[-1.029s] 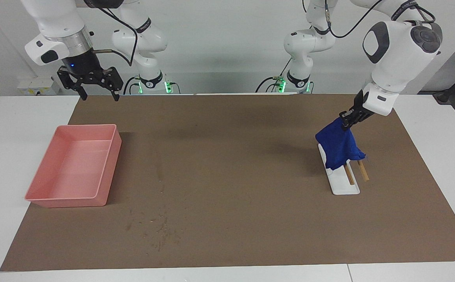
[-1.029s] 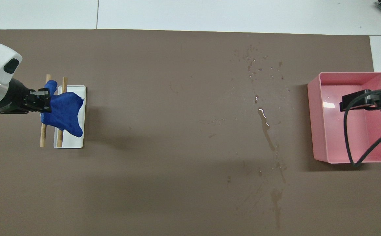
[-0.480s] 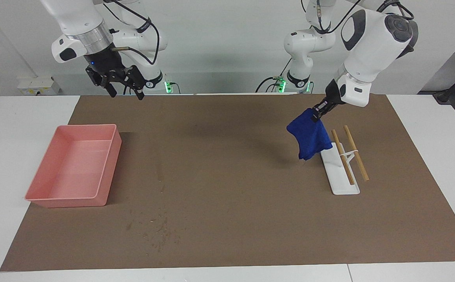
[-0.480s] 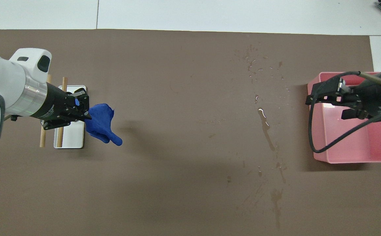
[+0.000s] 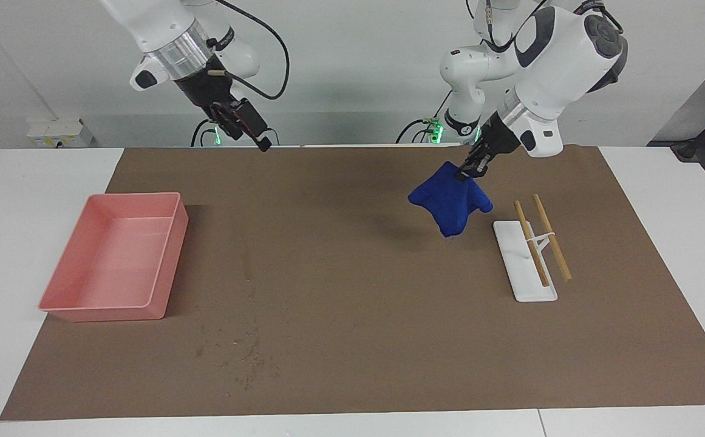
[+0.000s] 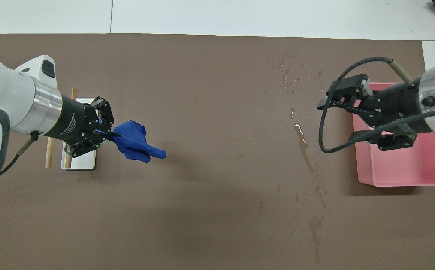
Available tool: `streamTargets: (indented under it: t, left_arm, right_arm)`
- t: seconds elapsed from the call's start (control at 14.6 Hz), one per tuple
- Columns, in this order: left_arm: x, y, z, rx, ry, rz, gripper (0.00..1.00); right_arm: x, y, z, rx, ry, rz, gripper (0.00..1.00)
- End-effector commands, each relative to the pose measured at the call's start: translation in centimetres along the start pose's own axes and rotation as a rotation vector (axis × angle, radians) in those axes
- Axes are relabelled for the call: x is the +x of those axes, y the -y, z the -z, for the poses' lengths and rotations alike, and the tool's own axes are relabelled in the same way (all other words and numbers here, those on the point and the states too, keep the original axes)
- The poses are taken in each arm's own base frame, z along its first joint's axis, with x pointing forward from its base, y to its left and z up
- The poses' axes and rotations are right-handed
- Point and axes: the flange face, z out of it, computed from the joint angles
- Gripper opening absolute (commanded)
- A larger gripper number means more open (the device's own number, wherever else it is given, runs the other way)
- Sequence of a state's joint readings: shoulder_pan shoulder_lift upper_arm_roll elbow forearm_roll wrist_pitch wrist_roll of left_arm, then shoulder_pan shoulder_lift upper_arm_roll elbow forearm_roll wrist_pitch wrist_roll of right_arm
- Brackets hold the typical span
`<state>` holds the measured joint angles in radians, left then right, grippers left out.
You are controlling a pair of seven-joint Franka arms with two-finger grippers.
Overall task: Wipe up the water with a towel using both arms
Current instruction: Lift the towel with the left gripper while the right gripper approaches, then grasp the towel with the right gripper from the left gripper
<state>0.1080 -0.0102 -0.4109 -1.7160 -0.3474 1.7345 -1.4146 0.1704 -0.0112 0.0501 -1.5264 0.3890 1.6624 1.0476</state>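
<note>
Over the mat (image 5: 352, 340), left gripper (image 5: 469, 172) clamping towel (image 5: 449, 200), right gripper (image 5: 254, 135) raised

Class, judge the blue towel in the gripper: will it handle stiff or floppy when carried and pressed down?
Likely floppy: the towel droops in folds below the left gripper. Probably light, held by one pinched corner. Its fuzzy surface suggests it won't slip.

We are in a robotics laboratory: two white jointed arms (image 5: 561, 51) stand bolted at the edge of a white table (image 5: 21, 200) against a bare pale wall, green status lights glowing at their bases and black cables looping along their joints. A brown mat (image 5: 352, 340) covers the work surface as a test area. We see a power socket strip (image 5: 61, 132) fixed low on the wall near the right arm's end.
</note>
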Motion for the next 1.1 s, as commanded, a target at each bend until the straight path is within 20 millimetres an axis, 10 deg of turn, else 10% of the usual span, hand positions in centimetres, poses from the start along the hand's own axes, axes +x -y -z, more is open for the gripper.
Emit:
streamTargets:
  t: [0.0, 1.03]
  left_arm:
    - [-4.9, -0.9, -0.3, -0.081, 0.014, 0.158, 0.0]
    - [-13.5, -1.8, -1.2, -0.215, 0.09, 0.525, 0.0]
  right_arm:
    - [-1.5, 1.5, -1.9, 0.039, 0.059, -0.159, 1.0]
    - [-5.8, 5.6, -10.5, 0.091, 0.121, -0.544, 1.0]
